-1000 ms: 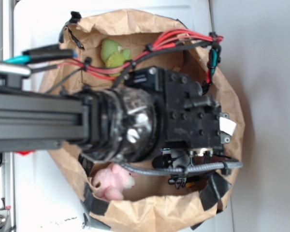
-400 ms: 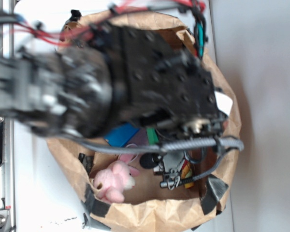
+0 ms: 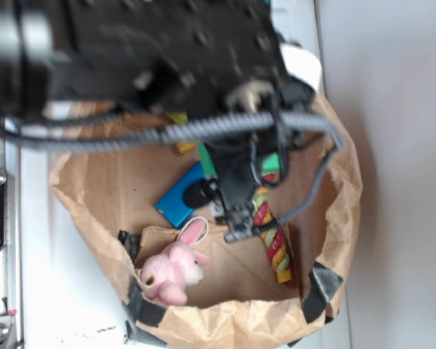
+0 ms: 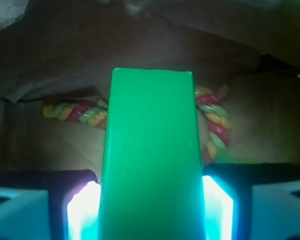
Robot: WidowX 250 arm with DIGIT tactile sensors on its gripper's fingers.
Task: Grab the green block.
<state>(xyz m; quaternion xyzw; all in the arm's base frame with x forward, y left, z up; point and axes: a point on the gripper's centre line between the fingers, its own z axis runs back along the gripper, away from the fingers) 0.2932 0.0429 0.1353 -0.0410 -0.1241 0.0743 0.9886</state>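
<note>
- Between the two pads of my end effector sits the green block; the pads press its left and right faces, so I read it as clamped on the block, which runs lengthwise away from the wrist camera.
- No writing, brand or label is readable on anything I can see.
- From the exterior view, the arm fills the top of the picture, dark and blurred, with a grey ribbed cable looping beneath it; the end effector hangs down into a brown paper bag, and only slivers of green block show beside it.
- Beyond the block's far end, a rope toy twisted in red, yellow and green lies on the bag's floor, curving behind the block on both sides.
- To one side of the end effector lies a blue block, near it; past that, nearer the bag's rim, a pink plush rabbit.
- Under the bag I see a white desk.
</note>
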